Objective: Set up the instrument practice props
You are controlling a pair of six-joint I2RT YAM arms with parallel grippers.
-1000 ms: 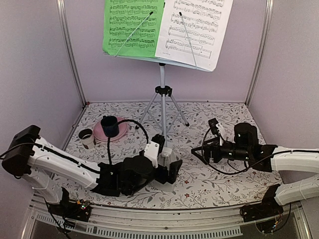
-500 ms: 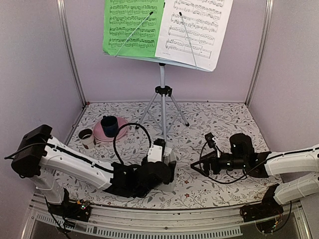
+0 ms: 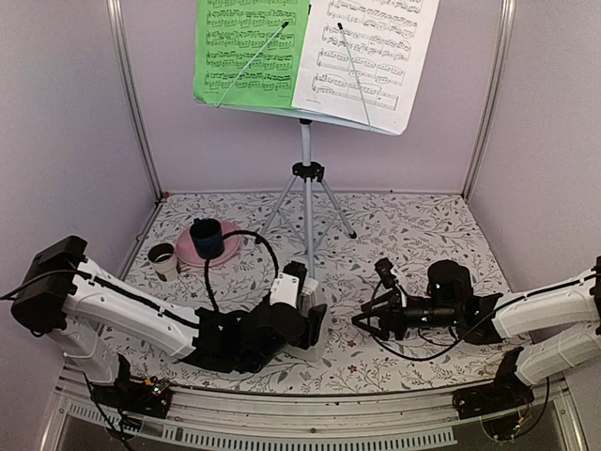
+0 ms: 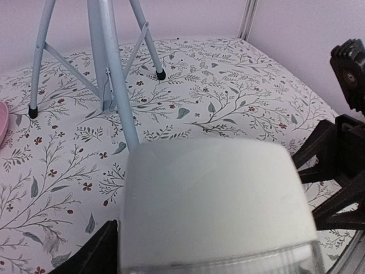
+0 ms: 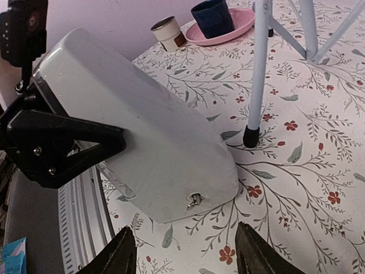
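Lower and further left in the top view than a second ago, the right gripper now lies almost flat near the bottom centre, pointing left at the metronome. The left gripper has hardly shifted and is clamped on the metronome just left of bottom centre.

In the right wrist view the metronome fills the left half. It is tilted, with its narrow end toward the upper left and a black finger pressed on its side. Its wide end sits low at the centre over the flowered table; whether it touches I cannot tell. One black foot of the stand rests just right of that wide end, apart from it. The right gripper's fingers stand wide apart at the bottom edge of that view, holding nothing, near the metronome but clear of it.

In the left wrist view the metronome's pale end fills the lower centre, and the right gripper shows at the right edge.

In the top view the stand is upright at the centre. Its desk at the top edge carries the green sheet on the left and the white sheet on the right, side by side. At middle left the blue cup stands on the plate, with the white cup just to their left.
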